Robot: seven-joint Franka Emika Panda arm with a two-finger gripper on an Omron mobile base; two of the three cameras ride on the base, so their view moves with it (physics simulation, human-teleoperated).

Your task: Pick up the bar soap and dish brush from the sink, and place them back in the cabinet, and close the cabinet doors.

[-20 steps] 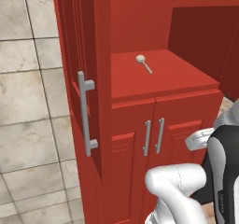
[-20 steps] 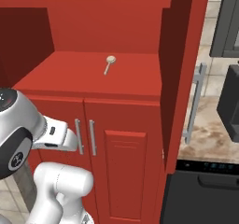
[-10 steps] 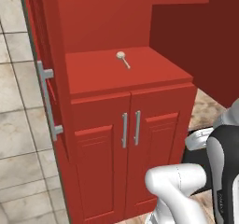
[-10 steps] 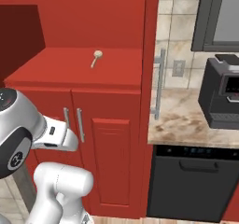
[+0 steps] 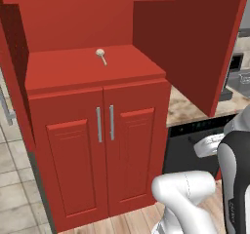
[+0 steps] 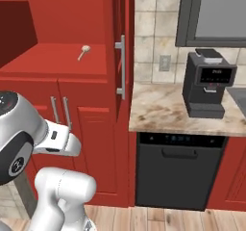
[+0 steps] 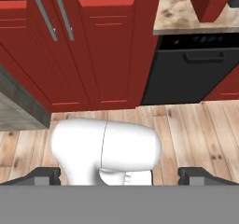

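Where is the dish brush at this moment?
The dish brush lies on the red shelf of the open cabinet, above the two smaller doors, left of the stone counter.

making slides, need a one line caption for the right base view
Open red cabinet with a dish brush on its shelf, beside a stone counter holding a black coffee machine.

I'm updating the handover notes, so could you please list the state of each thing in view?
cabinet doors: swung open.
lower cabinet doors: shut.
dish brush: lying on the cabinet shelf.
dishwasher: shut.
gripper: open, empty.
coffee machine: upright on the counter.
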